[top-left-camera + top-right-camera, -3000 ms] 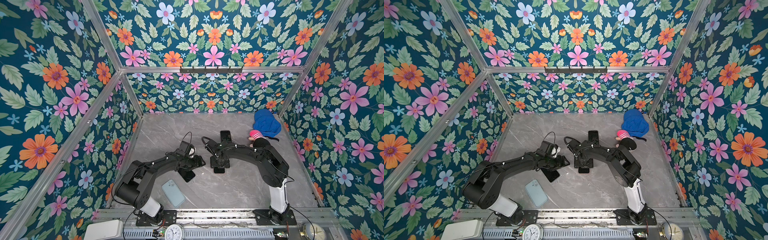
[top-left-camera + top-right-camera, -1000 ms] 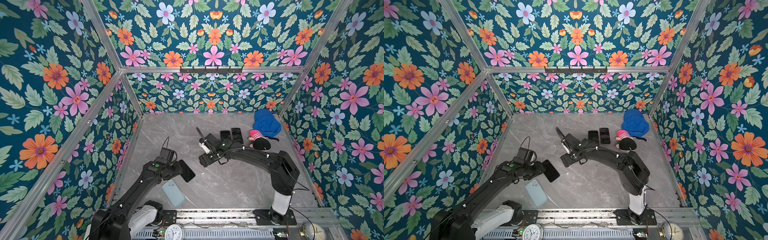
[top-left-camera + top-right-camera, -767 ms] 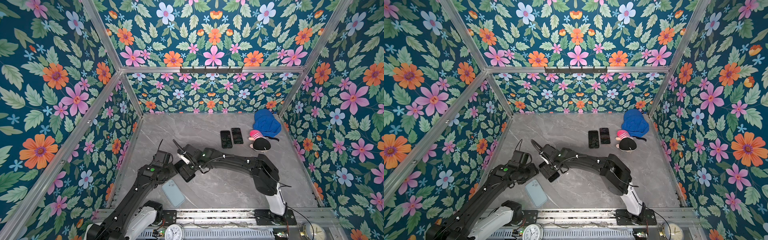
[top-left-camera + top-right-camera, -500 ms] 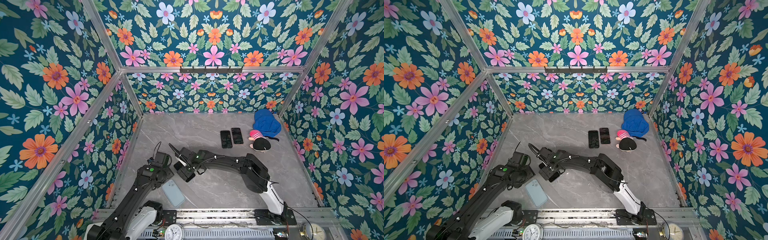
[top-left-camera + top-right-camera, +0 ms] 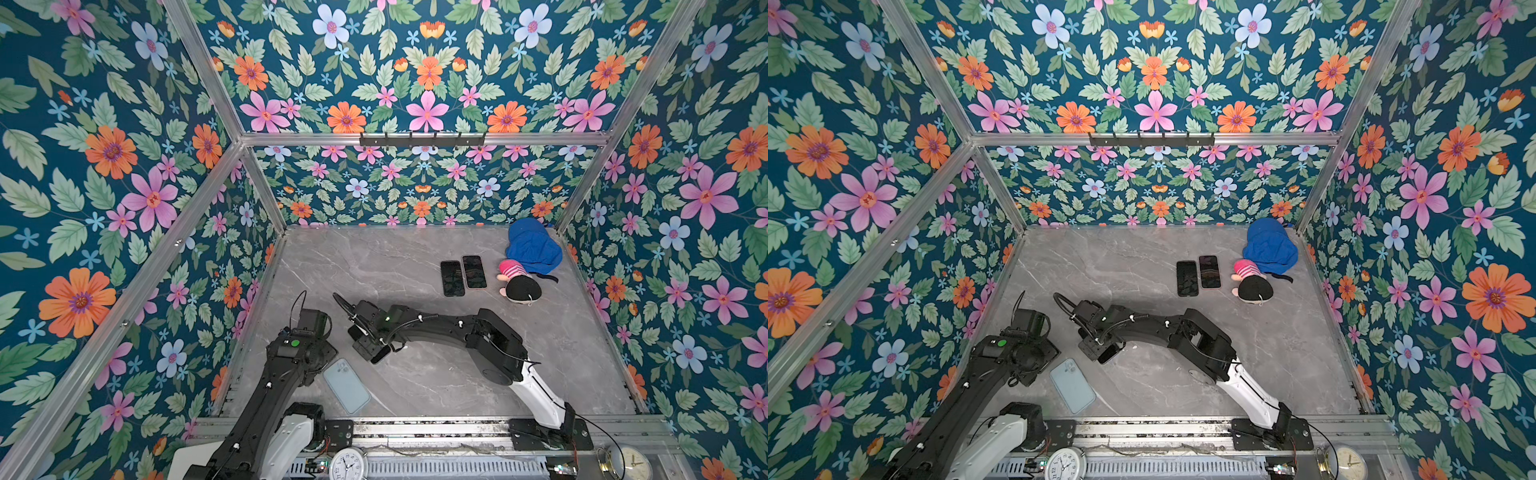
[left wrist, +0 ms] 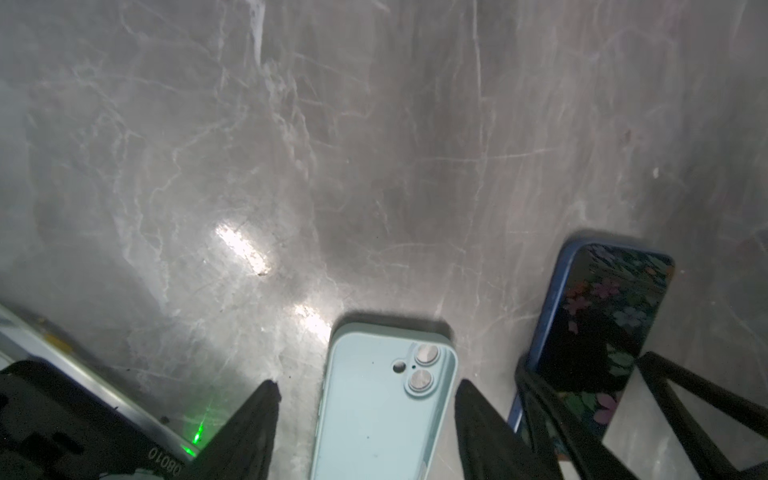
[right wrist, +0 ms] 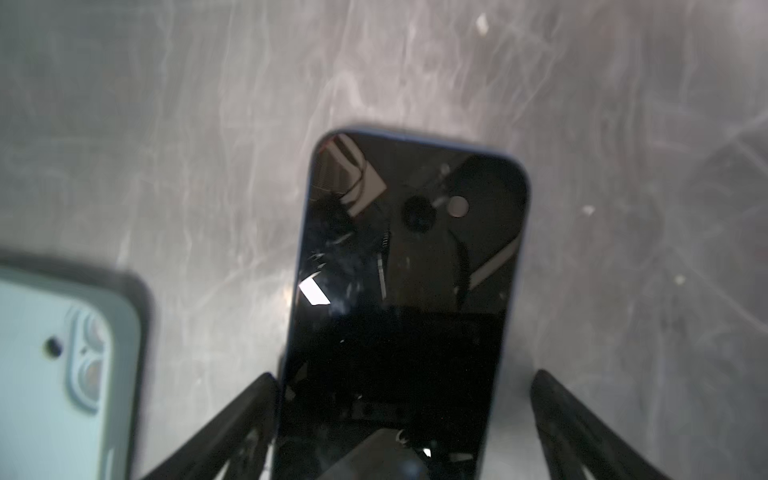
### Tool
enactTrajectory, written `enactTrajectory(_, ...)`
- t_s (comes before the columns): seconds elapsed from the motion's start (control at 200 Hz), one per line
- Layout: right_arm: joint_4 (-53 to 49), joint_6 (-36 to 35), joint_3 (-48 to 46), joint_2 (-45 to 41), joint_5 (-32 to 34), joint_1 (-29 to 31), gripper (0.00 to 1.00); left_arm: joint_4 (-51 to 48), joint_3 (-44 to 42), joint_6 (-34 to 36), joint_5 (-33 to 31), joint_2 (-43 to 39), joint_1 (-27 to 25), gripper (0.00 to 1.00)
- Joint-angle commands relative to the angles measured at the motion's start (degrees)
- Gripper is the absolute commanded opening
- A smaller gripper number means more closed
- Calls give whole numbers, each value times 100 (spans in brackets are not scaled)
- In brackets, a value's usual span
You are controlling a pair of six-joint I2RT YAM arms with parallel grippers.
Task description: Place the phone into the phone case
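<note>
A pale mint phone case lies back up near the table's front left. In the left wrist view the phone case sits between the fingers of my open left gripper, with a gap on each side. Just right of it lies the phone, dark-screened with a blue rim. My right gripper is open and straddles the phone; one finger is close to its edge and the other stands clear. In both top views the right gripper covers most of the phone.
Two more dark phones lie side by side at the back right. Beside them are a plush doll and a blue cloth. Floral walls enclose the table, and a metal rail runs along its front.
My right gripper swung from the table's middle to the front left, over the phone. My left gripper drew back over the case.
</note>
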Motion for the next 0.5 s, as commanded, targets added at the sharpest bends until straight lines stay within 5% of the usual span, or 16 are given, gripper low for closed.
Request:
enactTrajectory(0.0, -524, 172, -181, 21, -34, -27, 85, -142, -32, 197, 271, 107, 18, 69)
enactTrajectory(0.085, -434, 362, -396, -197, -148, -156, 73, -60, -117, 427, 682, 291, 18, 66)
enactTrajectory(0.495, -22, 735, -1087, -777, -523, -616, 68, -649, -373, 836, 1407, 346, 10, 49)
